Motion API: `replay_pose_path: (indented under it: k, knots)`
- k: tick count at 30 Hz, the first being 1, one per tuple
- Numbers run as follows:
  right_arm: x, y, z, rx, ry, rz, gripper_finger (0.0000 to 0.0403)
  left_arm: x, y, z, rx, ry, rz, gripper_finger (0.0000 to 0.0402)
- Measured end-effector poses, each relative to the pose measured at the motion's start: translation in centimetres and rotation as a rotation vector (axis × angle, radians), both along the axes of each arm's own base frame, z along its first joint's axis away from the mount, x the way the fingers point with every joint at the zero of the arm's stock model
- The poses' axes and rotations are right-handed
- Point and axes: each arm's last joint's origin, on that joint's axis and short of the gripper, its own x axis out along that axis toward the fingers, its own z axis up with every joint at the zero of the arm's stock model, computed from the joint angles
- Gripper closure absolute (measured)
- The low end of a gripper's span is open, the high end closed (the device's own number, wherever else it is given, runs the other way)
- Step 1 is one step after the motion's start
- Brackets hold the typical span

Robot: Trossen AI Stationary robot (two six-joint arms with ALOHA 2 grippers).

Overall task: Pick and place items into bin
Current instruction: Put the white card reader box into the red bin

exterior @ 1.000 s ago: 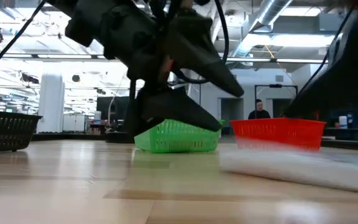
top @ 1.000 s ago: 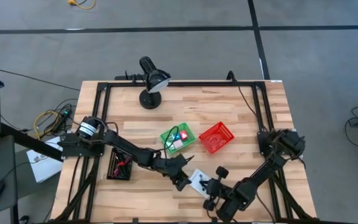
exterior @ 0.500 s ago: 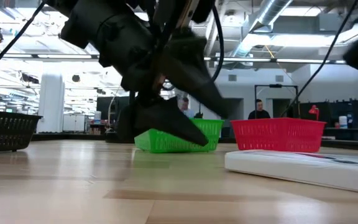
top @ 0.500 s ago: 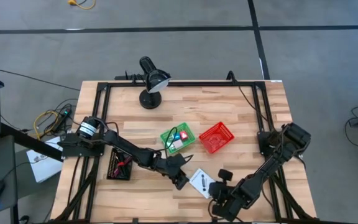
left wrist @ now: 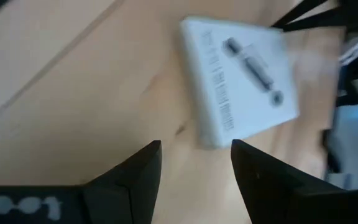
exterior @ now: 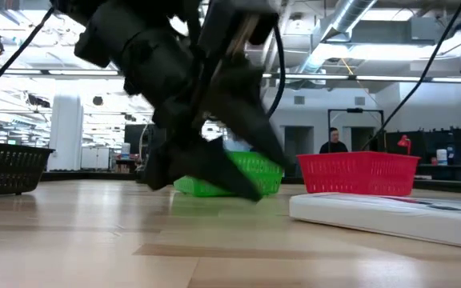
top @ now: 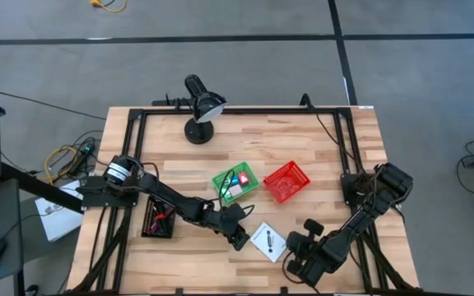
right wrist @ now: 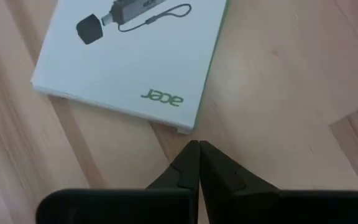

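Pale butcher-block wood is what I see across the worktop (top: 319, 164), and I take the white card with black mark (top: 267, 241) as my landmark: it lies flat near the front edge, its printed face up.

Farthest left of the card, a black basket (top: 158, 217) sits beside the left arm and holds a thin maroon cord (top: 162, 218). The left arm reaches across from that side, and the left tool (top: 239, 239) hovers low, just left of the card. In the left wrist view its two fingers (left wrist: 135, 174) stand apart with bare wood between them and the card (left wrist: 241, 81) just ahead, not touched.

Behind the card stands the green bin (top: 235, 182), holding a blue cube (top: 230, 180), a red-pink block (top: 243, 178) and a pale piece I cannot make out. In the low view the green bin (exterior: 258, 172) shows partly behind the left arm. Behind the card and slightly to its right is the red bin (top: 287, 182); its floor shows only red mesh.

Right of the card, the right tool (top: 297, 249) lies low over the wood near the front edge. In the right wrist view its fingertips (right wrist: 194, 163) are pressed together on nothing, pointing at the card's near edge (right wrist: 135, 56) and just short of it.

Far behind everything, a black lamp (top: 199, 107) stands at the worktop's back edge.
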Motion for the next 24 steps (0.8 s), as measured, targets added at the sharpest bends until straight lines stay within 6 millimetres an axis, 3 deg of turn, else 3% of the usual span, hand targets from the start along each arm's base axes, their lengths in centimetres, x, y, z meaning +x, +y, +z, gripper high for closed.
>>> replay_pose_path:
  k: [5,13,19,24]
  knots:
    - [-0.2,0.3,-0.1,0.006,-0.019,0.01,0.0402,0.8,0.4,-1.4,-0.033,-0.023,0.005,0.0219]
    - [0.8,1.3,0.1,0.102,-0.1,0.06,0.0402,1.2,0.8,-1.0,-0.052,-0.068,-0.013,0.0219]
    - [2.4,0.2,0.2,0.079,-0.13,0.056,0.0403,1.3,0.9,-1.3,-0.061,-0.049,-0.017,0.0219]
    - [3.9,-0.5,-0.8,0.059,-0.126,0.088,0.0403,1.3,0.9,-1.3,-0.056,-0.047,-0.021,0.0219]
